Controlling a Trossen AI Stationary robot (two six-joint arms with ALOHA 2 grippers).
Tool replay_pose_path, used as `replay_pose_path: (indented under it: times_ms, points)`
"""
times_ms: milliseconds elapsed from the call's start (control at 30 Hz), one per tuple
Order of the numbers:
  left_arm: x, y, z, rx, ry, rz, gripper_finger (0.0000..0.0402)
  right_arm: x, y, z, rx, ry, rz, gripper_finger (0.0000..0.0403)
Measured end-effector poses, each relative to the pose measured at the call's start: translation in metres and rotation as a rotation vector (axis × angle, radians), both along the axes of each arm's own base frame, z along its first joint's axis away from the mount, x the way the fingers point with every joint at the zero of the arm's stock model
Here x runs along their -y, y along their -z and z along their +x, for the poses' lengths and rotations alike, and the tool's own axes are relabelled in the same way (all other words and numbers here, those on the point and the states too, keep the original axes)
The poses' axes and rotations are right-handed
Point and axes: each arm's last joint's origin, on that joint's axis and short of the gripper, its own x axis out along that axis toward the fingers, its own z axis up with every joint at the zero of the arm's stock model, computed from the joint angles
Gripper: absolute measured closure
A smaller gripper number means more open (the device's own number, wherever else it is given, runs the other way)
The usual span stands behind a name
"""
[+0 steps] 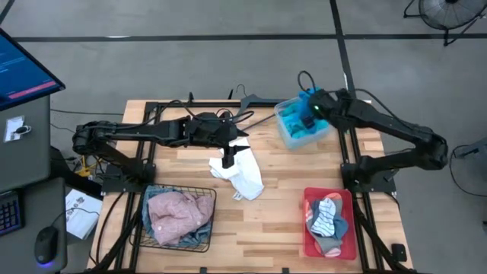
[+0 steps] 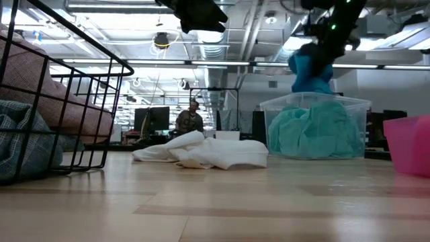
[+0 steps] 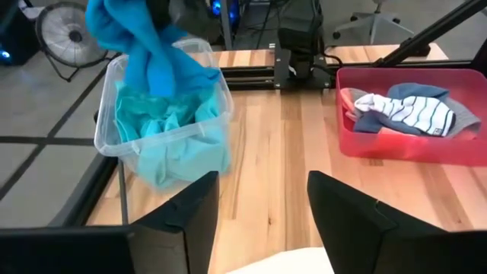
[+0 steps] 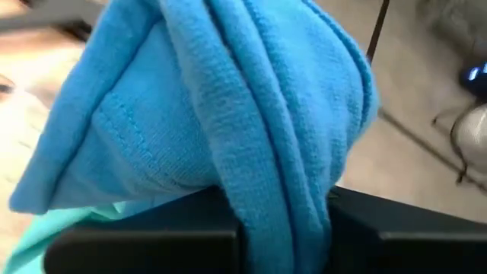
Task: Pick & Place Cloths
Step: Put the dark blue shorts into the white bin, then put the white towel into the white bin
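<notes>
Above the clear plastic bin [image 1: 293,137] at the table's far right: right gripper [image 1: 310,109], jaws clenched on a bright blue cloth [image 2: 310,70], which hangs over the turquoise cloth [image 2: 316,133] filling the bin. Mid-table: left gripper [image 1: 227,157], jaws parted and holding nothing, poised over a crumpled white cloth [image 1: 243,173]. Near left: wire basket [image 1: 207,196] containing a pink cloth [image 1: 176,213] and blue denim [image 1: 154,195]. Near right: red bin [image 1: 313,195] containing striped and grey-blue socks [image 1: 327,215].
</notes>
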Motion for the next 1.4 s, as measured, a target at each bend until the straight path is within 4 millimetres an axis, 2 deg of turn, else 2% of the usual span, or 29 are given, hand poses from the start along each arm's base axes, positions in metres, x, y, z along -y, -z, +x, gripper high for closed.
replay_pose_path:
  times_ms: [333, 433, 667, 800, 933, 1100, 1167, 1400]
  points:
    - [0.000, 0.001, 0.000, -0.002, -0.012, -0.027, 0.0215, 0.061, 0.065, 0.012, -0.123, 0.127, 0.353, 0.0368]
    - [0.000, 0.001, 0.000, -0.005, -0.011, -0.027, 0.0215, 0.074, 0.080, 0.012, -0.119, 0.147, 0.447, 0.0323]
    - [0.000, 0.004, 0.000, -0.025, -0.007, -0.019, 0.0204, 0.084, 0.100, 0.014, -0.082, 0.128, 0.616, 0.0169]
    - [-0.001, 0.022, -0.002, -0.082, -0.043, -0.003, 0.0180, 0.081, 0.091, 0.011, -0.036, 0.106, 0.624, 0.0106]
    - [-0.002, 0.045, -0.008, -0.147, -0.098, 0.014, 0.0157, 0.067, 0.064, 0.004, 0.051, 0.073, 0.557, 0.0076]
    - [-0.003, 0.078, -0.006, -0.185, -0.146, -0.015, 0.0140, 0.046, 0.032, -0.006, 0.159, 0.017, 0.466, 0.0068]
    - [-0.004, 0.091, 0.001, -0.195, -0.146, -0.016, 0.0137, 0.037, 0.022, -0.009, 0.196, -0.002, 0.441, 0.0068]
    - [-0.010, 0.147, 0.023, -0.327, -0.163, -0.027, 0.0137, 0.017, 0.003, -0.016, 0.281, -0.047, 0.393, 0.0069]
